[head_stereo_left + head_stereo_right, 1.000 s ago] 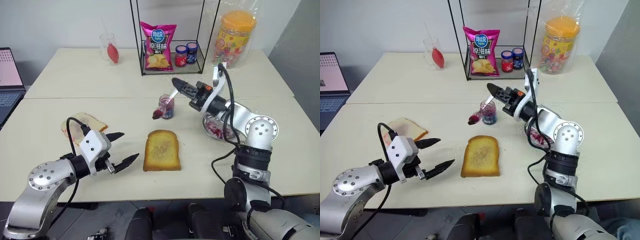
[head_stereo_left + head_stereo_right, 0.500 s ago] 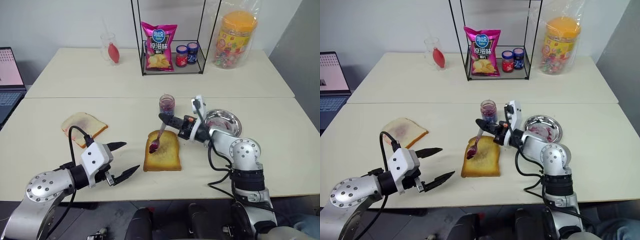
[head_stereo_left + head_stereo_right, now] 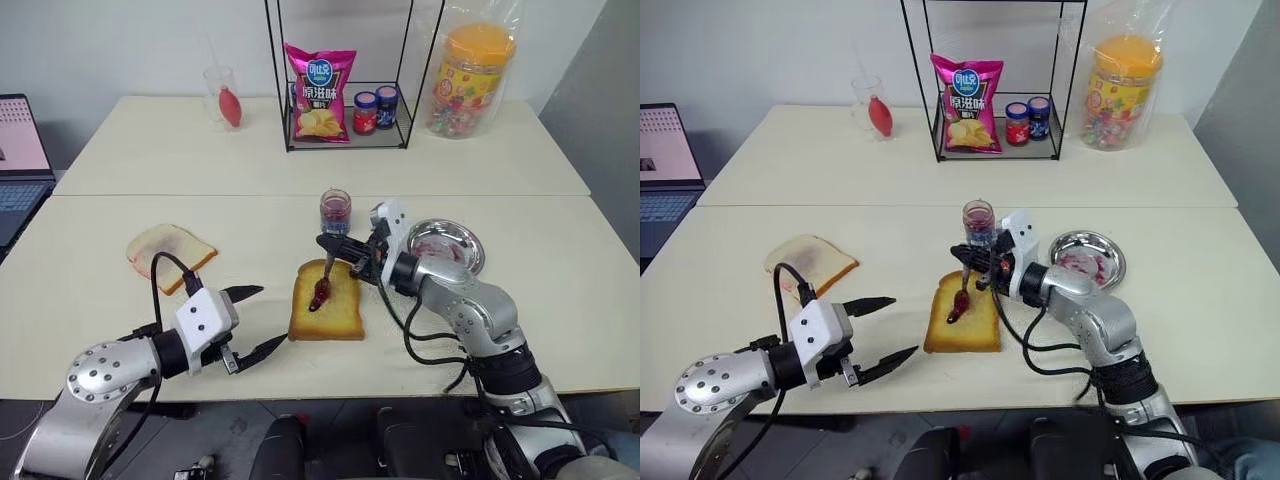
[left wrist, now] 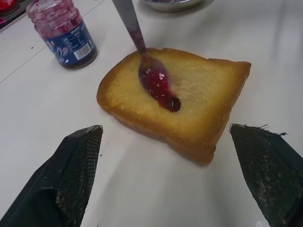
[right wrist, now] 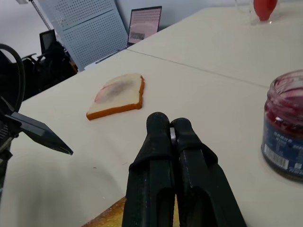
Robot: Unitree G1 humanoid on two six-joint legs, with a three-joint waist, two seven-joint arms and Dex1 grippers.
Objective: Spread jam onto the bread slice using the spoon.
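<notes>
Spoon (image 4: 152, 78) lowered from jar (image 3: 335, 212) onto bread slice (image 3: 327, 307).

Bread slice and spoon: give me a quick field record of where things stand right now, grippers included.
bread slice: flat on table, mostly bare
spoon: bowl on the slice, handle in right gripper
jam: heaped in the spoon bowl and at its tip, not yet spread
jam jar: open, behind the slice
right gripper: shut on spoon
left gripper: open, holding nothing, beside the slice

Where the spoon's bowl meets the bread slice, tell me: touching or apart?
Touching. The left wrist view shows the spoon slanting down, hollow side up, with its tip on the bread slice, its jam smeared straight onto the toasted top with no gap or shadow beneath.
</notes>
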